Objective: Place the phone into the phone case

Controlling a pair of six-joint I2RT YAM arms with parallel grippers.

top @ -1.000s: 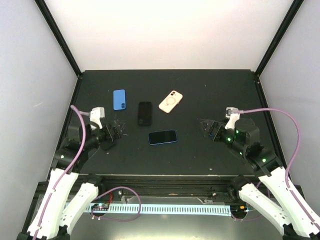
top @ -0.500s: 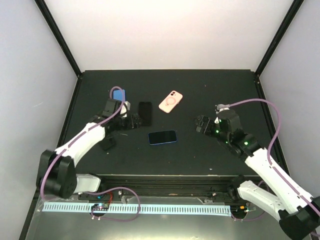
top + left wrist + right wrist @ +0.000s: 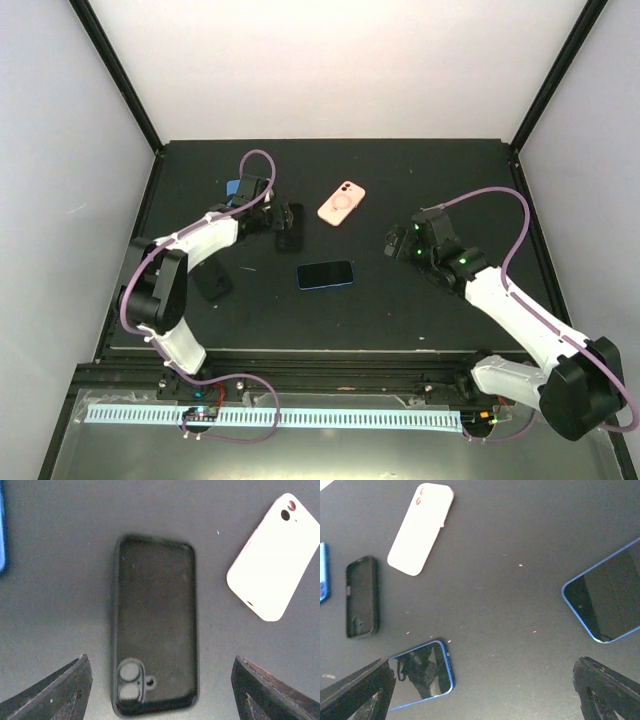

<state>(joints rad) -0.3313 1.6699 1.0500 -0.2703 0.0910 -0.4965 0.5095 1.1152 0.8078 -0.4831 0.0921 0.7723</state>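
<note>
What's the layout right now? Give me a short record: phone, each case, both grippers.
phone: flat at mid-table, screen up, in no case
pink case: back up, beyond the phone, untouched
black case: open side up, empty
blue case: partly hidden by the left arm
left gripper: open, over the black case
right gripper: open, holding nothing, right of the phone

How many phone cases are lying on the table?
3. The pink case lies at the back centre, the black case left of it, and the blue case further left, mostly hidden by the left arm.
</note>
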